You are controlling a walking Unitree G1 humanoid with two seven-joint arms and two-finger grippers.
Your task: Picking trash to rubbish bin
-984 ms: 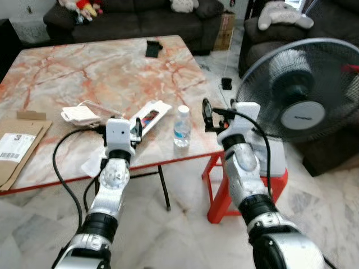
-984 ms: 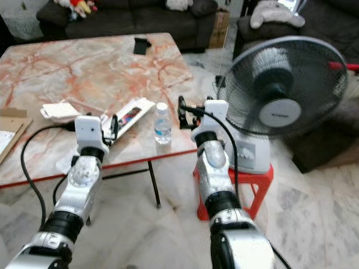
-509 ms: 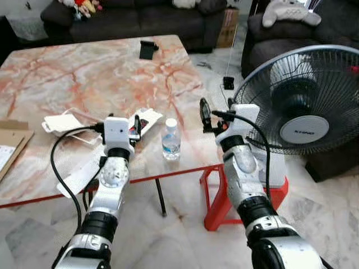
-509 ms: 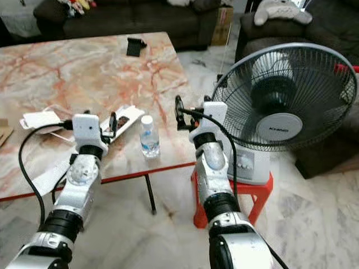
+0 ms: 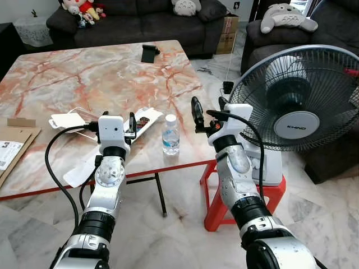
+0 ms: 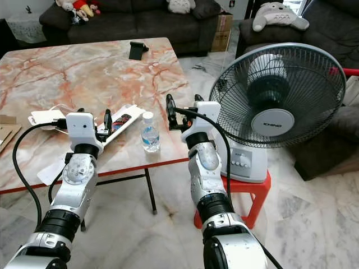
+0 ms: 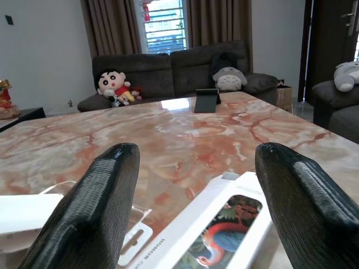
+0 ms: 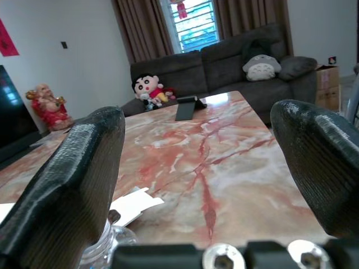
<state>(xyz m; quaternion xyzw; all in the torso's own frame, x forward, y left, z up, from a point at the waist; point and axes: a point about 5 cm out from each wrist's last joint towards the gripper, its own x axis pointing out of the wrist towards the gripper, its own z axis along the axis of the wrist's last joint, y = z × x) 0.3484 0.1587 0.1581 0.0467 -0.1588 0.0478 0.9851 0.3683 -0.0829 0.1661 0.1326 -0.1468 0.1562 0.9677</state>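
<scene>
The black fingers (image 7: 92, 207) of the left gripper (image 5: 130, 124) stand wide apart with nothing between them, and the black fingers (image 8: 67, 190) of the right gripper (image 5: 197, 114) are spread just as wide and empty. Both hover at the near edge of the large square table with a red-veined marble top (image 5: 95, 73), the left one over the middle of the near part, the right one at the near-right corner. To the right, a big black-caged electric fan (image 5: 297, 101) stands on a red plastic stool (image 5: 224, 196). On the table, a long white carton printed with a flamingo (image 5: 147, 119) lies just beyond the left gripper. A small clear plastic water bottle with a white cap (image 5: 170, 134) stands upright between the two grippers, near the table's front edge.
</scene>
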